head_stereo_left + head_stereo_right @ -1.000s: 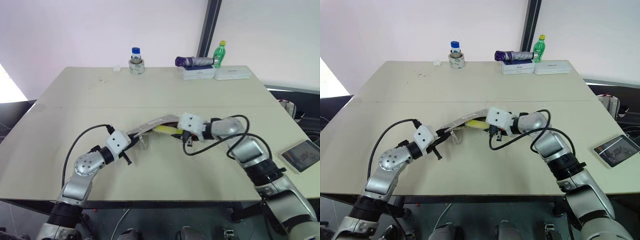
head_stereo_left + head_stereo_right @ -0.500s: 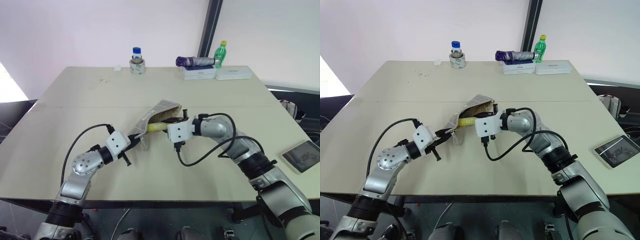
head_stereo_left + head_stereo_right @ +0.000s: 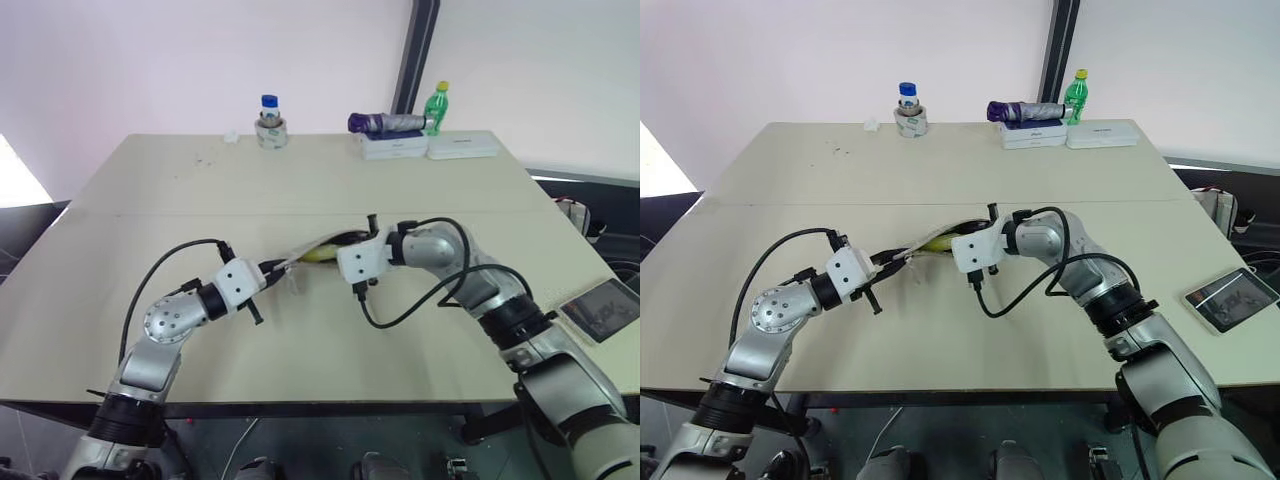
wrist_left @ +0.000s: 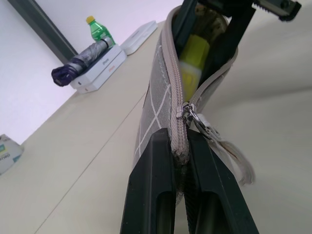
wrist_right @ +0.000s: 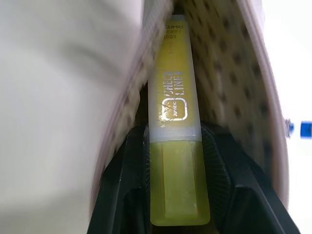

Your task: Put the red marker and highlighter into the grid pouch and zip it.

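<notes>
Beige worktop (image 3: 150, 180) carries a soft grey grid-lined fabric pouch (image 4: 153, 105), its zipper end pinched by the closed left fingers (image 4: 158, 195). Right fingers (image 5: 222, 170) clamp the stiff, slick chunky yellow highlighter (image 5: 175, 146) inside its mouth. Limp cloth probably needs tension while zipping.

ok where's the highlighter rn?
The highlighter is gripped between the right gripper's fingers, partway inside the open mouth of the grid pouch at mid-table, while the left gripper pinches the pouch's zipper end.
</notes>
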Controlling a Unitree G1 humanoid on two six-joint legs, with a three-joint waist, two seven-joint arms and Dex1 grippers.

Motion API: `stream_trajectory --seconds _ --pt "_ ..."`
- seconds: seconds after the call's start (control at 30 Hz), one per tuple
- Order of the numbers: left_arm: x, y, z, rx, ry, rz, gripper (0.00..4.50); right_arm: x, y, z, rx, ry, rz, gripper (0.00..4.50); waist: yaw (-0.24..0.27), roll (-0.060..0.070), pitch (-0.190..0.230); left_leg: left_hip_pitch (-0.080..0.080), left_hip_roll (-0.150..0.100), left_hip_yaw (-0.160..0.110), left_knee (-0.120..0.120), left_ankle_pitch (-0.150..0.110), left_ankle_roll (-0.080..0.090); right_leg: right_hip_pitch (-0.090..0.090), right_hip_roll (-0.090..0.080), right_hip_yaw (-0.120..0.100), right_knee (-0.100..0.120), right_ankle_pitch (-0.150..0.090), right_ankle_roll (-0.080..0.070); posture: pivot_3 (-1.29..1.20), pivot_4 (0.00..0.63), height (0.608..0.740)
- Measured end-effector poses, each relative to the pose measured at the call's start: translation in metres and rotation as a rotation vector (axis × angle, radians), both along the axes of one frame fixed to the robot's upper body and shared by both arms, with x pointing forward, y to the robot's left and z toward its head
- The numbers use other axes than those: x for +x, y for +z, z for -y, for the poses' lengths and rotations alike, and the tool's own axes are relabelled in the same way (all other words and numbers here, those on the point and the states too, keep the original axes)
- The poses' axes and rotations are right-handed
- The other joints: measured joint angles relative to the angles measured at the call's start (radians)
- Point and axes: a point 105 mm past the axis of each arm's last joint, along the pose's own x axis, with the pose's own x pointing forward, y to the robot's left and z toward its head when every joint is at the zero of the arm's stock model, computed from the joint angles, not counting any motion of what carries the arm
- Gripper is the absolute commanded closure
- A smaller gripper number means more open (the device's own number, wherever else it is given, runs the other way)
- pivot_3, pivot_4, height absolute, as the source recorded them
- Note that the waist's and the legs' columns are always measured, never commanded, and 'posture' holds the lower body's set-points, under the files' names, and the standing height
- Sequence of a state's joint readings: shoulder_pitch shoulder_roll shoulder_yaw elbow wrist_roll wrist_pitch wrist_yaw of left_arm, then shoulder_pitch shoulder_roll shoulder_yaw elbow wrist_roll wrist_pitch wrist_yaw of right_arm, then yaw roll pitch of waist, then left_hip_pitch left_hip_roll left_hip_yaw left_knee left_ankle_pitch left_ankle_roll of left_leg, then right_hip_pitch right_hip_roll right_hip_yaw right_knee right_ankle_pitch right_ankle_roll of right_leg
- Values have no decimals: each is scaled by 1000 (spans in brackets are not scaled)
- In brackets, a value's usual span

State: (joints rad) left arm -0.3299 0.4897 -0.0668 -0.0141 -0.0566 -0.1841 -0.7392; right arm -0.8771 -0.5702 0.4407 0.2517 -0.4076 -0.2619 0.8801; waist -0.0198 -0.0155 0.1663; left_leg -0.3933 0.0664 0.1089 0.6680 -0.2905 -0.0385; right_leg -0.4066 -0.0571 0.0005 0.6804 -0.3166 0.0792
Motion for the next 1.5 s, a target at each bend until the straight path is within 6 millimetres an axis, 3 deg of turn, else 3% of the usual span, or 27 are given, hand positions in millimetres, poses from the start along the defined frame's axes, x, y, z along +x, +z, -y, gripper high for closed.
stream_trajectory --seconds 0.2,0.37,0.53,0.73,0.8,0.9,1.03,1.2,1.33,1.5 --pt "0 0 1 -16 2 -8 4500 -1 4 -1 30 14 -4 695 3 0 0 0 0 0 0 0 0 0 -1 0 0 0 0 0 150 740" --pt "1 -2 1 -27 9 -23 4500 -19 14 11 109 74 -105 695 5 0 0 0 0 0 0 0 0 0 -1 0 0 0 0 0 150 740" --pt "2 -2 1 -36 15 -27 4500 -29 41 27 202 92 -105 695 2 0 0 1 0 -1 0 0 0 1 0 0 0 0 0 0 150 740" --pt "11 -3 3 -62 75 -35 4500 -52 47 10 475 93 -409 695 5 0 0 0 0 -2 0 0 0 1 0 0 0 0 0 0 150 740" --pt "13 -1 3 -56 103 -15 4500 -59 38 14 495 51 -523 695 11 0 0 0 0 -3 0 -1 1 2 -2 -1 0 0 0 0 150 740" --pt "18 -2 3 -45 158 16 4500 -68 3 23 520 -61 -720 695 11 -1 0 0 -1 -2 1 -5 8 3 -3 -1 -1 0 0 0 150 740" --pt "17 -9 15 -45 172 11 4500 -73 -34 16 620 -173 -905 695 4 -1 0 0 -1 -2 1 -4 8 2 -2 -1 0 0 0 0 150 740" --pt "14 -15 20 -50 172 -13 4500 -66 -41 -1 738 -238 -950 695 3 -1 0 1 0 -3 1 -4 6 2 1 0 1 0 0 0 150 740" --pt "9 -16 23 -59 153 -33 4500 -51 -54 -2 801 -325 -952 695 6 -1 0 1 -1 -2 1 -4 7 2 0 0 1 0 0 0 150 740" --pt "8 -17 24 -53 145 -42 4500 -48 -57 -14 828 -324 -932 695 4 -1 0 0 -1 -3 1 -4 7 2 1 0 0 0 0 0 150 740"
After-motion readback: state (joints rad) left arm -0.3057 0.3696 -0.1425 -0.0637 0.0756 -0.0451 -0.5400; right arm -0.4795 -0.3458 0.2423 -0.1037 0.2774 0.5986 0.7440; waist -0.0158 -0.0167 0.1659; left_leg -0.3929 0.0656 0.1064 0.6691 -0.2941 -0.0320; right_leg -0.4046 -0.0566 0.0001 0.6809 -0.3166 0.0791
